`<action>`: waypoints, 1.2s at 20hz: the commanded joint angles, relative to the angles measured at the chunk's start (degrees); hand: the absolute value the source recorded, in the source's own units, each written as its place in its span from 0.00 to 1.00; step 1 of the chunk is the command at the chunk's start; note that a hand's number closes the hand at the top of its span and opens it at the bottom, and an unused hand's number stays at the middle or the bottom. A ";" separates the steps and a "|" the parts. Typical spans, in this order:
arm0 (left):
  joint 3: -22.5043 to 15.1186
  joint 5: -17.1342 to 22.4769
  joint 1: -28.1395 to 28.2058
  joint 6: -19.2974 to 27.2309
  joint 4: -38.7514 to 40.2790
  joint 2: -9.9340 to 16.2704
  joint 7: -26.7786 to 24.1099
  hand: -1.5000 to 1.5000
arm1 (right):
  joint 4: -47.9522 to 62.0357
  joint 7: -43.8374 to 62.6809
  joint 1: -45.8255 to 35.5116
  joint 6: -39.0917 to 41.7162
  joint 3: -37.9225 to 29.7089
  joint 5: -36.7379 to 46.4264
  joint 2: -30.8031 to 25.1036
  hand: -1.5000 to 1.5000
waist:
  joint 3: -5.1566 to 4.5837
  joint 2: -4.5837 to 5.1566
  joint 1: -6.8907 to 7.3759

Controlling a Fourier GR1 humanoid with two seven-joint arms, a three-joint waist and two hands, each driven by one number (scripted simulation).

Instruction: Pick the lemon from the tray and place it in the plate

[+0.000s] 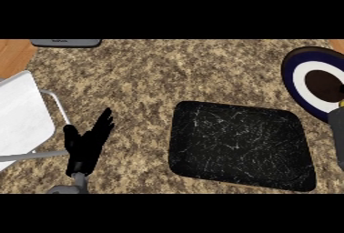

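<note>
Speckled counter (168, 73) lies bare between the black tray (238, 143) and the left hand (87, 141), fingers straight and upright. At the right edge the plate (316, 79) is cut off. The right forearm (336, 132) barely shows; its hand and the lemon are mostly hidden.

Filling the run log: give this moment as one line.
tray: no lemon visible | plate: right edge | left hand: open, resting | right hand: mostly unseen, forearm by plate
</note>
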 commanded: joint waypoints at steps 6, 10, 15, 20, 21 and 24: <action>-0.80 -0.40 1.23 0.41 1.05 -1.15 0.00 0.50 | -7.65 -10.79 0.61 -14.50 6.45 -13.86 2.07 0.00 | -0.07 -0.07 -0.30; 1.30 0.39 0.52 0.33 1.35 0.15 0.35 0.50 | -17.03 -11.92 6.89 -14.65 13.62 -24.21 6.24 0.00 | -0.23 -0.74 -2.00; 1.05 0.54 1.58 0.82 0.38 -0.59 0.71 0.50 | -30.81 -11.56 16.57 -14.76 26.45 -34.91 11.75 0.00 | -0.31 -0.94 -2.33; 1.27 1.02 3.64 0.03 -1.28 -0.05 0.29 0.50 | -43.57 -12.73 29.49 -14.83 40.52 -42.93 11.90 0.00 | -0.35 -0.83 -2.02; -0.11 -0.07 4.41 -0.71 -1.73 0.32 0.06 0.50 | -44.51 -13.20 30.33 -14.84 41.42 -44.54 11.20 0.00 | -0.36 -0.70 -1.68; 1.38 0.73 2.01 -0.57 -0.09 0.42 1.08 0.50 | -47.52 -16.25 33.56 -14.86 44.67 -46.64 13.34 0.00 | -0.37 -0.57 -1.52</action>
